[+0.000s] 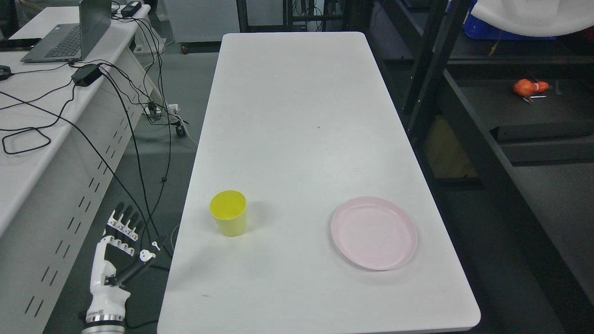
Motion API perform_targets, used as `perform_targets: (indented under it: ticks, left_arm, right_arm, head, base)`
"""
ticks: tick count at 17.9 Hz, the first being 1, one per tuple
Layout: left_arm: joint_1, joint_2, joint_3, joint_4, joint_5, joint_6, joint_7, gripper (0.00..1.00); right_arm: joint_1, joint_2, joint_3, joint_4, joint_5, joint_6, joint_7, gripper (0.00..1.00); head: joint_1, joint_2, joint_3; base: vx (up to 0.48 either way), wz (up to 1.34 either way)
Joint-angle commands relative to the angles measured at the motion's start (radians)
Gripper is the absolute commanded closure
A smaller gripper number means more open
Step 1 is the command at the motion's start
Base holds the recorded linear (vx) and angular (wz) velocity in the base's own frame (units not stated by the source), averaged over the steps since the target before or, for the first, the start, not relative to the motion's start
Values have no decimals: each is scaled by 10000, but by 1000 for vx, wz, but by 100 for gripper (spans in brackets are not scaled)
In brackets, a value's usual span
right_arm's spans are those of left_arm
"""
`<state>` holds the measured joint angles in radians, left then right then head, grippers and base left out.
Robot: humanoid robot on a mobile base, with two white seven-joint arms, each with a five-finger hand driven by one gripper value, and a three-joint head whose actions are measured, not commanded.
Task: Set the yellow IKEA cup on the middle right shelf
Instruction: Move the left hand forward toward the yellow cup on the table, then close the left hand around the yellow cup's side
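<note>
Left hand (121, 241) low beside the table's (297, 116) near left corner, off the tabletop, fingers straight and spread, holding nothing. Yellow cup (229, 213) upright, near the left edge toward the near end. Pink plate (374, 233) near the right edge, well apart from cup. Far half of tabletop bare. Dark shelf (506, 106) stands past the right edge.
</note>
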<state>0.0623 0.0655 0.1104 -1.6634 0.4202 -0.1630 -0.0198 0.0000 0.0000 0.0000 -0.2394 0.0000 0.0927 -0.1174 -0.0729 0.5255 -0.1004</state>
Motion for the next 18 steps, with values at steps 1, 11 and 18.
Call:
perform_targets:
  ticks: [1,11,18]
  left_arm:
    - [-331,205,-1701,558,508,-12,-2,1]
    - [-469,-480,-2654,603,-2207,126,14,1]
    - [-837,-480,-2699,817,-2253,386,14,1]
  right_arm:
    - [138,-175,169,1,-245,8,8,1]
    - [138,-175,169,1,-245,8,8,1]
    - [138,-175,169,1,-245,8,8,0]
  head:
    - [0,0,0]
    - [0,0,0]
    - [0,0,0]
  base:
    - [0,0]
    - [0,0]
    - [0,0]
